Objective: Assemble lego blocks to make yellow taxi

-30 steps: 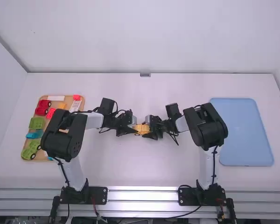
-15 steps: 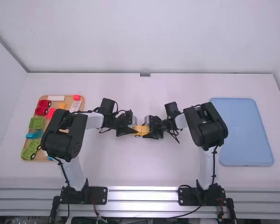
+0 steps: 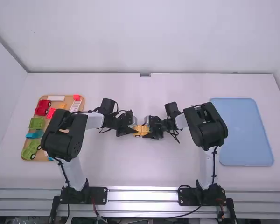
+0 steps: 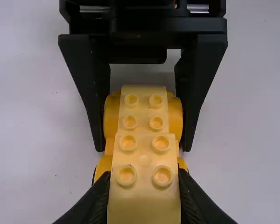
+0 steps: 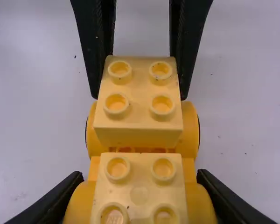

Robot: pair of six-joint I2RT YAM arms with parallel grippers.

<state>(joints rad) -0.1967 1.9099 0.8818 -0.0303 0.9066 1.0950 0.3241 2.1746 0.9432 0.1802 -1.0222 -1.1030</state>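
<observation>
Right tool (image 3: 148, 127) nudged inward — facing left tool (image 3: 135, 126), arms bent

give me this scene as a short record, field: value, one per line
setting: white table
build: yellow wheeled base with pale yellow blocks, between both arms
left pincer: closed on the sides of the end block
right pincer: closed around the base, at its other end
other block: on the base, studs up
end block seated: cannot tell
tan tray: left side, holds red, green, blue, white and orange pieces
blue tray: right side
</observation>
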